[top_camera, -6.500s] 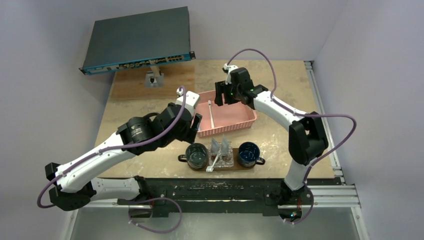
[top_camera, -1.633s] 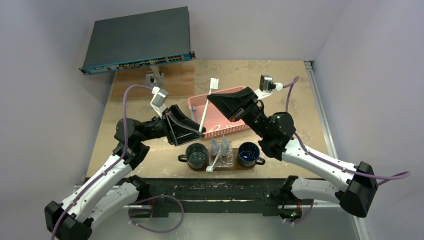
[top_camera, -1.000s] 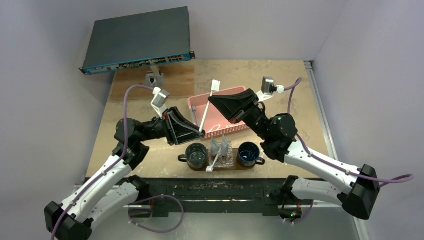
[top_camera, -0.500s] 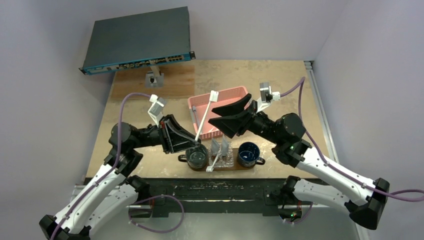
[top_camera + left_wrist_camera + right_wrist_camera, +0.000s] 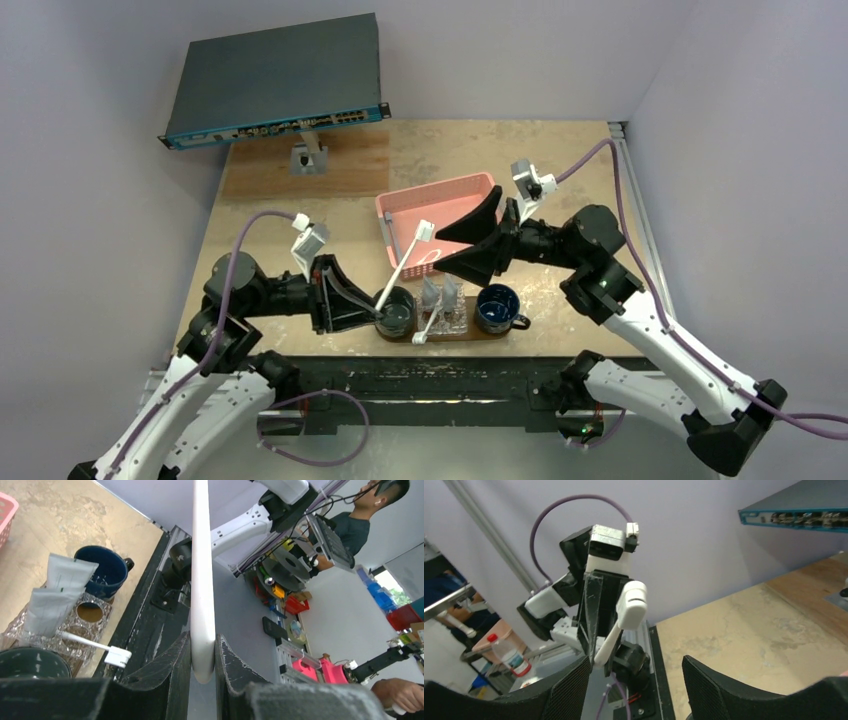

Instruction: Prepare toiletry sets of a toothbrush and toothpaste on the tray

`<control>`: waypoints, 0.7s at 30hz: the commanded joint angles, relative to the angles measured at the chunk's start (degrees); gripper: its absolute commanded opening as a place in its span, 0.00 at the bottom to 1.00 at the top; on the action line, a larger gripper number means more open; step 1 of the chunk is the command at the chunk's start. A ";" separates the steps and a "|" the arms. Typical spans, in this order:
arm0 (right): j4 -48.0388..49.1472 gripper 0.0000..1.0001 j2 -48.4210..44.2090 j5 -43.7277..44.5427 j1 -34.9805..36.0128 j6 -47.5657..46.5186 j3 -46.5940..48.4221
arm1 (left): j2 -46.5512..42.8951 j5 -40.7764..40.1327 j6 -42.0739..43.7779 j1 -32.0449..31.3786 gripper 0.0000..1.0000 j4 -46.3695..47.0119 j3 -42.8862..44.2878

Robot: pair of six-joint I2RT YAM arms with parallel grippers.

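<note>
Snugly inside left claw (image 5: 203, 642), white toothbrush (image 5: 202, 570).

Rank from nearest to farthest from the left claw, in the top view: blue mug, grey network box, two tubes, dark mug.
1. The dark mug, just right of the left claw, which grips a toothbrush.
2. The tubes, between both mugs.
3. The blue mug, further right.
4. The grey network box, far back left.

We see a pink lattice basket (image 5: 434, 189) mid-worktop and a dark network switch (image 5: 275, 80) overhanging the far left corner, a small grey bracket (image 5: 306, 160) just before it. By the near edge, the left mug (image 5: 398, 320) and right mug (image 5: 497, 308) flank a clear holder (image 5: 456, 323).
</note>
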 commanded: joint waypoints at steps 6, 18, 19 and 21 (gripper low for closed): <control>-4.50 0.71 0.64 -13.87 -0.25 -2.42 2.54 | -1.75 3.33 9.62 0.21 0.00 -15.47 4.07; -5.89 0.71 3.54 -16.94 -0.32 -3.14 3.28 | -0.87 8.87 15.62 0.19 0.00 -22.20 5.56; -5.79 0.71 3.88 -17.15 -0.33 -3.14 3.40 | -0.81 9.08 16.17 0.19 0.00 -22.70 5.61; -4.34 0.71 4.31 -17.78 -0.30 -1.83 3.16 | -0.70 9.00 17.34 0.19 0.00 -23.95 5.83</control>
